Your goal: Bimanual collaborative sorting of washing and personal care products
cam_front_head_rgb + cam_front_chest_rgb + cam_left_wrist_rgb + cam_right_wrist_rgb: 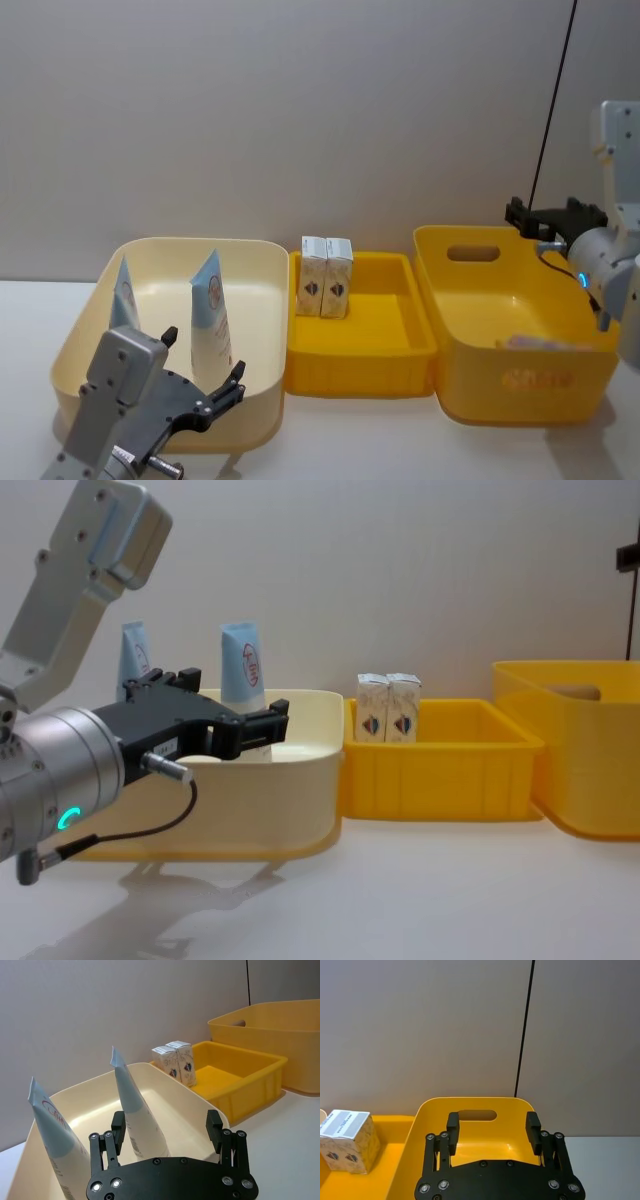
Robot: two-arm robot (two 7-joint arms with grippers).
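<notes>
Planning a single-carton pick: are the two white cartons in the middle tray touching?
Touching. The chest view shows the left carton and right carton pressed side by side, no gap between them.

I see two tall soft squeeze tubes [210, 315] in pale blue and white with red script. The cream plastic tub [255, 290] is plain, with no pattern. The two small cardboard cartons [326, 275] are white with a blue-and-red emblem and grey-striped tops. The shallow yellow plastic tray [370, 340] and the deep yellow plastic tub [490, 300] share one strong yellow; the deep one carries an orange mark on its front. My left tool [166, 1120] and right tool [492, 1121] are black with silver screws. The tabletop [400, 440] is white.
</notes>
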